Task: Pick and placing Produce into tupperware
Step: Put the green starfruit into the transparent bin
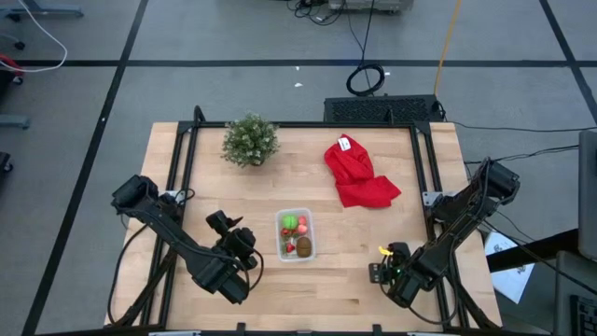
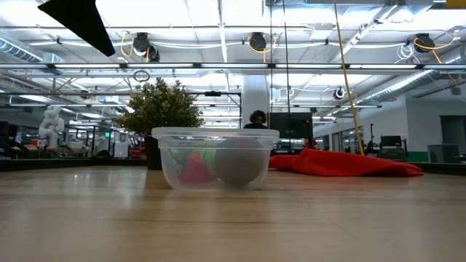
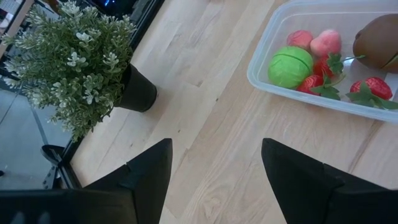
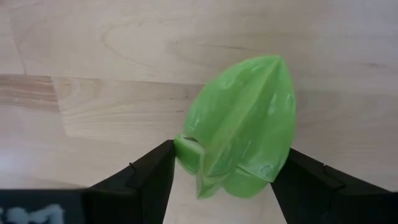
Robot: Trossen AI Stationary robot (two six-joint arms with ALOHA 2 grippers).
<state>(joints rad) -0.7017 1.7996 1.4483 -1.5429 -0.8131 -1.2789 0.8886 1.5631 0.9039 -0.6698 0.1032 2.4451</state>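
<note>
The clear tupperware (image 1: 296, 234) stands on the table's near middle. It holds a round green piece (image 3: 290, 66), two small pink ones (image 3: 314, 42), red strawberries (image 3: 373, 87) and a brown oval (image 3: 378, 40). My left gripper (image 3: 214, 174) hovers open just left of the tub (image 3: 323, 93), with only bare wood between its fingers. My right gripper (image 1: 385, 264) is near the table's front right and is shut on a ridged light-green produce piece (image 4: 239, 134). My right gripper pinches the ridged green piece between its two fingers, one on each side of its lower end (image 4: 186, 152). The fingers come from above, pointing steeply down. Whether the piece rests on the wood or hangs clear of it, I cannot tell.
A bushy potted plant (image 1: 250, 140) stands at the far left. A crumpled red cloth (image 1: 359, 175) lies at the far right. Bare wood lies between the tub and my right gripper.
</note>
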